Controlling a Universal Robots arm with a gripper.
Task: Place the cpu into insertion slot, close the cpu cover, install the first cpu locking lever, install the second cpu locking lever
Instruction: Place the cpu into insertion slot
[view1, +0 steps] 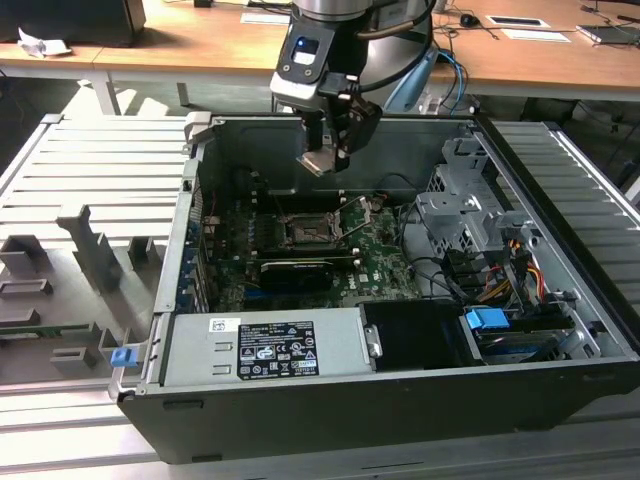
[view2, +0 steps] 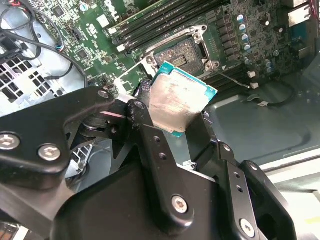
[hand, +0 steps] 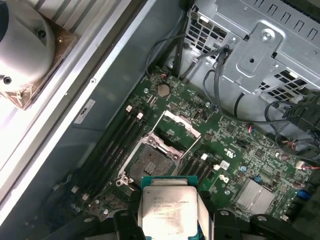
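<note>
The silvery-grey arm (view1: 335, 12) carries a black wrist block (view1: 300, 65) with a small blue-lit panel, and the gripper (view2: 172, 114) is matte black linkage bars fastened with silver screws (view2: 180, 203).

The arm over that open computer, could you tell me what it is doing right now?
The gripper is shut on the cpu, holding it in the air above the motherboard inside the open case. The insertion slot below is empty, and the cpu cover stands swung open beside it. The cpu is not yet seated.
</note>
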